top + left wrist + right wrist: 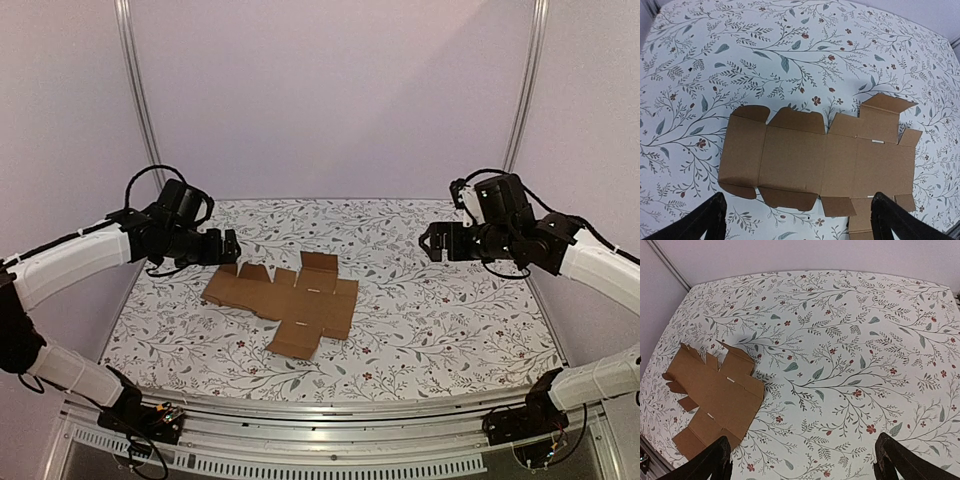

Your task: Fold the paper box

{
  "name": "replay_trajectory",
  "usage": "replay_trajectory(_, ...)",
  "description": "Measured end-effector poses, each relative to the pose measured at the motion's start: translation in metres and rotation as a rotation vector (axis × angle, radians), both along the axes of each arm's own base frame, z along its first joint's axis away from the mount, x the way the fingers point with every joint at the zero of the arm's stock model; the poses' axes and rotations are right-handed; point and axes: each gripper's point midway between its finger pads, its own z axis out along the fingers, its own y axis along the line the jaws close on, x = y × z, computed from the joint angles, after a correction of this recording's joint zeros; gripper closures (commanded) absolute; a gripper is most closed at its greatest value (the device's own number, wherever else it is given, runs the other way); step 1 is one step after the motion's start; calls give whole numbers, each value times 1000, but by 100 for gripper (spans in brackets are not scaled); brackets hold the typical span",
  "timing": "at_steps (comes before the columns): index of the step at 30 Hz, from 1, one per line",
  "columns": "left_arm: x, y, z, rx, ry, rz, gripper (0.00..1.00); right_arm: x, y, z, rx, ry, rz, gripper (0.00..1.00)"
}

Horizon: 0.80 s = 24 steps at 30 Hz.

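Note:
The paper box [285, 300] lies unfolded as a flat brown die-cut sheet with flaps and tabs in the middle of the floral table. My left gripper [228, 247] hovers above the sheet's left end, open and holding nothing; in the left wrist view the paper box [815, 157] fills the middle and the left gripper [797, 220] frames its near edge. My right gripper [430, 242] hangs open over bare table well to the right of the sheet. From the right wrist the paper box [715, 397] shows at the far left, outside the right gripper [802, 460].
A floral cloth covers the table [450, 320]. White enclosure walls with metal posts [135, 90] stand close behind and on both sides. A metal rail [330, 415] runs along the near edge by the arm bases.

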Motion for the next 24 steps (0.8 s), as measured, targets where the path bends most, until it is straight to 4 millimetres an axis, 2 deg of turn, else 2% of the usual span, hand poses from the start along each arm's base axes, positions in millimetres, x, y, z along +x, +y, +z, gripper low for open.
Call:
replay_trajectory(5,2,5,-26,-5,65,40,4,4,45,-39,5,127,101,2)
replay_trajectory(11,-1,5,-56,3,134,53,9,14,87,-75,26,247,170,4)
replay_trajectory(14,-4,6,-74,14,167,60,14,21,103,-89,37,288,186,5)
replay_trajectory(19,-9,6,-101,26,233,68,16,37,124,-116,37,340,198,7)
replay_trajectory(24,-16,8,-115,32,268,70,18,49,136,-142,25,383,191,9)
